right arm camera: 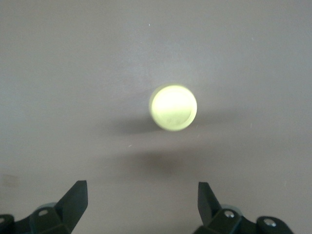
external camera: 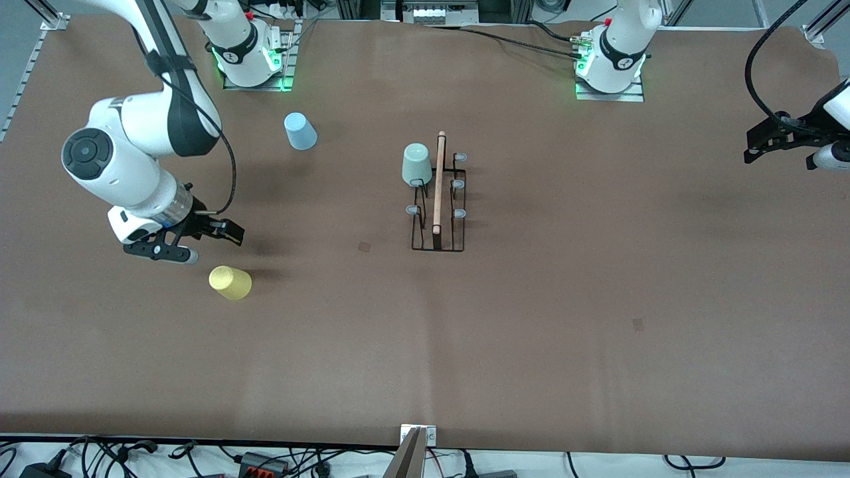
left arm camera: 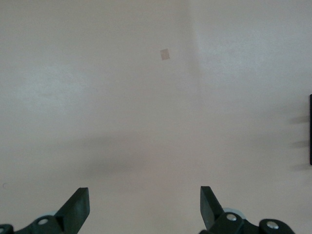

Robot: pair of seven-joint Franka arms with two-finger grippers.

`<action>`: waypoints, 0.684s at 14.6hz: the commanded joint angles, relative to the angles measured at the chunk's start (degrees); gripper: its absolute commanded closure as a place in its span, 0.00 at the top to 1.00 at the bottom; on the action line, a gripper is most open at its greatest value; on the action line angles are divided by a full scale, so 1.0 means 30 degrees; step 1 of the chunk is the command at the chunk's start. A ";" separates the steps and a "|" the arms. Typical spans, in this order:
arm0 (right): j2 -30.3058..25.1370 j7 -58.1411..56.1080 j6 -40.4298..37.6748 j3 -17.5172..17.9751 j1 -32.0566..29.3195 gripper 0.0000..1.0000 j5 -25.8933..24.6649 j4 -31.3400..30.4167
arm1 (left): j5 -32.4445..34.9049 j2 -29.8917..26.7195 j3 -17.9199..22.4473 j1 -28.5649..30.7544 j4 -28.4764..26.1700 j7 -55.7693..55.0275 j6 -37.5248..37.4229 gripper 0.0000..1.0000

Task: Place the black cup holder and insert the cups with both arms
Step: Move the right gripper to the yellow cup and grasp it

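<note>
The black cup holder point(external camera: 438, 199) stands mid-table, its wooden rod along the top. The mint green cup point(external camera: 416, 164) sits upside down on one of its pegs. The light blue cup point(external camera: 300, 131) stands upside down on the table toward the right arm's end, near that arm's base. The yellow cup point(external camera: 230, 282) stands upside down nearer the front camera; it also shows in the right wrist view point(right arm camera: 173, 107). My right gripper point(external camera: 199, 244) is open and empty in the air close to the yellow cup point(right arm camera: 141, 202). My left gripper point(external camera: 764, 143) waits open and empty over bare table point(left arm camera: 144, 204).
The brown table mat point(external camera: 531, 332) carries two small dark patches point(external camera: 364, 246) point(external camera: 638, 324); one shows in the left wrist view point(left arm camera: 165, 54). The holder's edge point(left arm camera: 310, 129) just shows there too. Cables and boxes lie along the table's front edge point(external camera: 265, 461).
</note>
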 commanded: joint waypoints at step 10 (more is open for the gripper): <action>0.3377 -0.7193 0.5168 -0.1134 -0.0157 1.00 0.0721 -0.0081 | -0.0367 0.0208 -0.0026 -0.0056 0.0589 0.0002 -0.0616 1.00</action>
